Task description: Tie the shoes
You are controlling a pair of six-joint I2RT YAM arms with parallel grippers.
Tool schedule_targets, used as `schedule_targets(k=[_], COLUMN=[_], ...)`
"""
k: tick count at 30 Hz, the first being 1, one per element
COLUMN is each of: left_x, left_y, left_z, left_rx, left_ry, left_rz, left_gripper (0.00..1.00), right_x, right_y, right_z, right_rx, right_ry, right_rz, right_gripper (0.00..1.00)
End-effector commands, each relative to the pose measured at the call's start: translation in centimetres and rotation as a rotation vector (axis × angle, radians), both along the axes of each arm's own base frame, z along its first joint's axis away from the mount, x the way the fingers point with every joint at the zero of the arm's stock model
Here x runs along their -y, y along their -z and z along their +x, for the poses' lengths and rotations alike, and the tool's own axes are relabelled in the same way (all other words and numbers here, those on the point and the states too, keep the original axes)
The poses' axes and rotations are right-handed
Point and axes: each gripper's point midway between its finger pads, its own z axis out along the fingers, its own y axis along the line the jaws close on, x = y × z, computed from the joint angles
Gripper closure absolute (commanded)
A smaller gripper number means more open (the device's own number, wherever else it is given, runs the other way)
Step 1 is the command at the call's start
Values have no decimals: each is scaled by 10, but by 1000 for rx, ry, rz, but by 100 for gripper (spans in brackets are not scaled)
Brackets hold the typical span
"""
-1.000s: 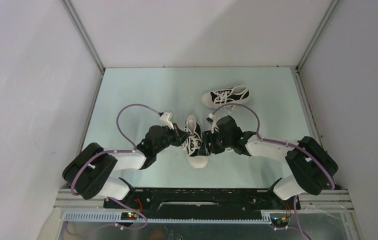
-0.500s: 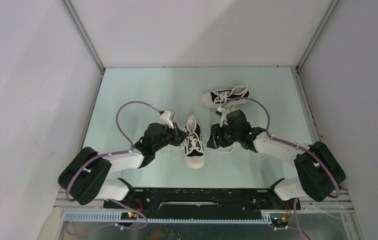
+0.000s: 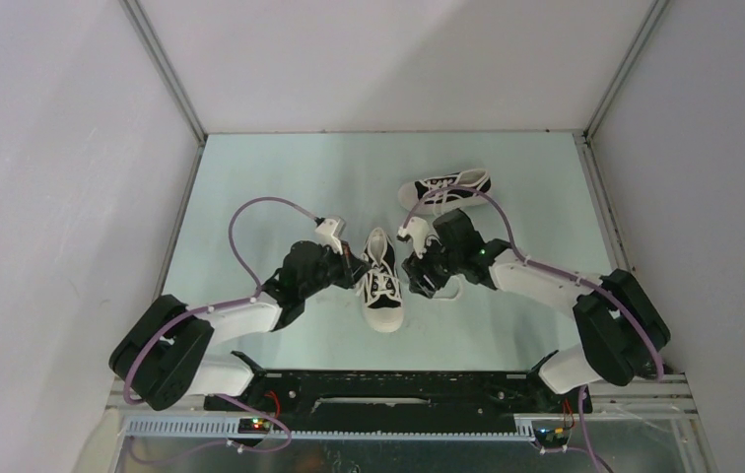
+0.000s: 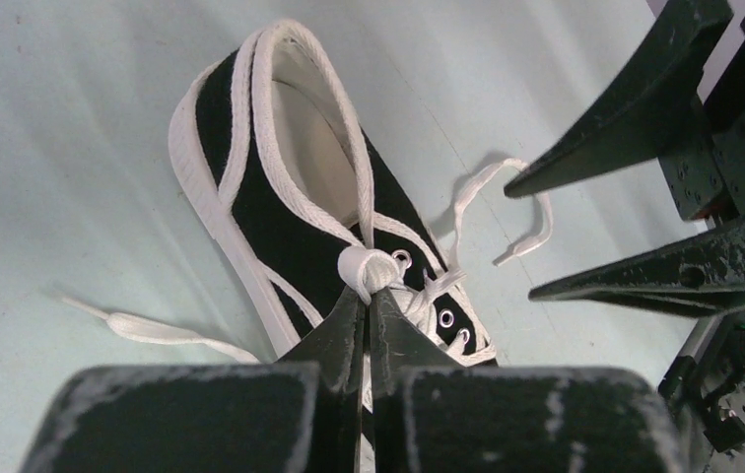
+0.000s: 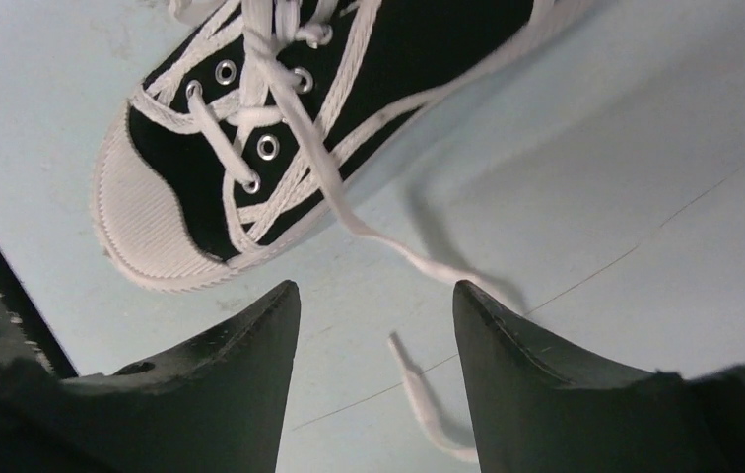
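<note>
Two states are shown. Left pincer (image 4: 369, 296): jaws pressed together, nipping a bunched lace (image 4: 369, 266) at the top eyelets of the near shoe (image 4: 280, 187). This shoe stands sole-down on the pale green surface (image 3: 270, 187), its white toe cap toward the arm bases. Right pincer (image 5: 376, 296): jaws standing well apart and holding nothing, poised just beside the same shoe's toe end, above a loose lace (image 5: 373, 235) that trails from the eyelets across the surface. Far shoe (image 3: 444, 189): beyond the right arm, apart from the first, toe cap pointing left in the top view.
</note>
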Motion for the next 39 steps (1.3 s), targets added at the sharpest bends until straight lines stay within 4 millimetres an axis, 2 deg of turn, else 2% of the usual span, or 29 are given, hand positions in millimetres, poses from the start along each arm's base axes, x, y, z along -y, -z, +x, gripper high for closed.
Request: schedule_targets(k=[1,5,11,18,23,25,26,27,28,30,34,35,39], left_x=[9,10,10,9,8,7,7,7,6,5,-2,-4,-9], left_y=[-27,-32,-35,-29,-26,-24,-23,-23,-23,-21,-16,-14,-12], left_z=[4,3,3,5,5,6,5,5,6,6,7,7,7], left_rx=[63,72,78,68,62,59,59,59,58,54,36,31,15], left_ry=[43,49,47,35,29,23,23,22,17,9,-37,-51,-88], left_rz=[-45,-55,-58,-53,-49,-45,-44,-45,-43,-41,-42,-40,-59], left_gripper=[100,100,100,100,100,100,100,100,100,100,100,100,100], right_x=[0,10,18,15,13,14,14,13,12,7,-2,-3,5], right_y=[-5,12,23,45,53,56,58,57,58,50,24,12,-11], right_z=[14,16,27,25,31,31,30,29,28,25,24,27,26], right_rx=[134,88,127,110,105,94,84,79,73,73,128,162,170], right_ry=[-216,-280,-289,-371,-395,-403,-407,-414,-420,-422,-308,-281,-124], right_rz=[-123,-170,-249,-348,-379,-391,-397,-399,-397,-376,-317,-302,-261], right_gripper=[39,40,39,39,42,47,59,70,91,100,100,100,100])
